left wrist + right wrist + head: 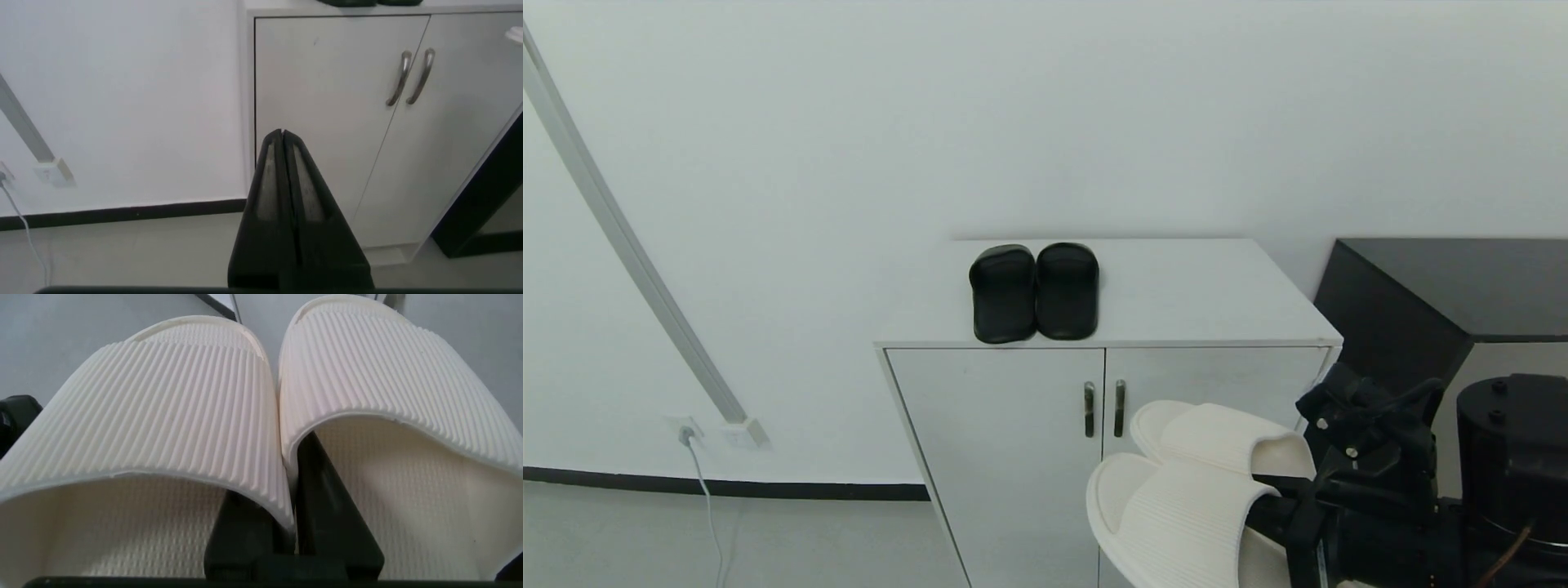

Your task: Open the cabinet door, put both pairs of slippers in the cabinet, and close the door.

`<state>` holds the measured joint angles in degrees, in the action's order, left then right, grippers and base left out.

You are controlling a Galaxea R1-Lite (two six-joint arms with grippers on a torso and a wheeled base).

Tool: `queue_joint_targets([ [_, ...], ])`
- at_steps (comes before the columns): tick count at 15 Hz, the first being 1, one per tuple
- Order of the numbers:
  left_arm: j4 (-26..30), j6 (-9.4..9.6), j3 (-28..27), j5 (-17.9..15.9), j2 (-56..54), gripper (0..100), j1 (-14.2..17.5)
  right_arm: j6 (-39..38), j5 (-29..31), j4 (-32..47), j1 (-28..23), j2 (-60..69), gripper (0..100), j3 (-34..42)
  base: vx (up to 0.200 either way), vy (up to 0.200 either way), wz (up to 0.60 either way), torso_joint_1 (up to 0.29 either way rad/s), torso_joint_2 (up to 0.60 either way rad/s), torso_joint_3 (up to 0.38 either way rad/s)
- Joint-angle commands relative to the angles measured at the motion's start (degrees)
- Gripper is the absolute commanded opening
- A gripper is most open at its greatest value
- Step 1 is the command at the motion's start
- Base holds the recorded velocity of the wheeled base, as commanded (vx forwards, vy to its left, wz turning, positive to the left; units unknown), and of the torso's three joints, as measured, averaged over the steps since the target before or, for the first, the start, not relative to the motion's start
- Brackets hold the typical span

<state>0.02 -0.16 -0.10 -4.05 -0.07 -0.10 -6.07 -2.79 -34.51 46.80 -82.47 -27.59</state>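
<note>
white slippers [1201,482] held before the shut cabinet [1184,298]
right gripper [297,508] pinches the pair where their straps meet, by the right door [1217,371]; left gripper [282,145] is pressed together on nothing; black slippers [1035,291] sit side by side on the cabinet top.

The cabinet [1176,298] stands against the wall, both doors flush and shut, and its two handles [1104,408] sit side by side at the centre seam. On top of the cabinet, left of middle, the black slippers [1035,291] lie touching each other, with their near ends right at the front edge. In front of the cabinet's right door [1217,376], down low, the white slippers [1192,490] hang off the floor, one above the other, gripped at their open ends by the right gripper [1286,494]. Right of the cabinet is a black counter [1421,310]. Left of the cabinet, low on the wall, a socket [684,429] trails a cable [709,506].
</note>
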Motion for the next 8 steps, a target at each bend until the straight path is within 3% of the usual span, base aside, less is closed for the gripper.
queue_joint_targets([
  [1, -0.02, -0.02, 0.01, 0.00, 0.07, 0, 0.01, 0.01, -0.02, -0.03, 0.05, -0.15, 0, -0.01, 0.000, 0.000, 0.00, -0.227, 0.54, 0.320],
  [8, 0.06, 0.25, 0.01, -0.17, 0.07, 0, 0.01, 0.01, 0.15, -0.03, 0.05, 0.20, 0, 0.34, 0.000, 0.000, 0.00, -0.200, 0.53, 0.321],
])
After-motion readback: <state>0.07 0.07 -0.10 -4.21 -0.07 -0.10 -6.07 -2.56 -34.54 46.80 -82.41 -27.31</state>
